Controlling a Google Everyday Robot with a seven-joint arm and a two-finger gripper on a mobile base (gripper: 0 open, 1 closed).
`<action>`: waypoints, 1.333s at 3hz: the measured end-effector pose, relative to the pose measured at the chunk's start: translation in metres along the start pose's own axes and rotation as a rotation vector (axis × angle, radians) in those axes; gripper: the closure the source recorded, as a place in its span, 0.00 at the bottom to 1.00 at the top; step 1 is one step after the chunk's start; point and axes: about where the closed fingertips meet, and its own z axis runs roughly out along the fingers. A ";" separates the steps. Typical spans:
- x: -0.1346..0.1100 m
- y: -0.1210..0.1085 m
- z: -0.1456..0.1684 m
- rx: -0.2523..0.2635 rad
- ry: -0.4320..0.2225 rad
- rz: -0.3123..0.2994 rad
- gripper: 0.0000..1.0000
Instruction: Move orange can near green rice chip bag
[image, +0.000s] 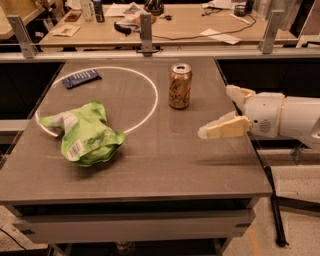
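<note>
In the camera view, my gripper (216, 112) hangs over the right side of the table (170, 165). Its two fingers are spread wide, with nothing between them. The can (180, 86) stands up straight near the back of the table, a bit to the left of my gripper and not touching it. The bag (85, 132) lies well apart from the can, on the left front side.

What could go wrong? The can is tall and thin, so I think it tips easily. If one finger bumps its side before both are around it, it may fall and roll away. If I squeeze too softly, it may slip out. A thin white ring (152, 95) lies on the table between the can and the bag. A sliding can may catch on it and topple, so lifting seems safer. If I set the can down too close, it may land on the puffy bag and lean over. A blue wrapper (81, 78) lies at the back left, and that is the wrong place to go.

The can is copper-orange with a silver top and dark curly writing on its side. It looks smooth and hard. I cannot tell if it is full or empty.
</note>
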 end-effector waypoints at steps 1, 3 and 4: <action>-0.007 -0.013 0.022 0.023 -0.030 -0.020 0.00; -0.009 -0.016 0.028 0.038 -0.056 -0.020 0.00; -0.014 -0.030 0.041 0.041 -0.087 -0.053 0.00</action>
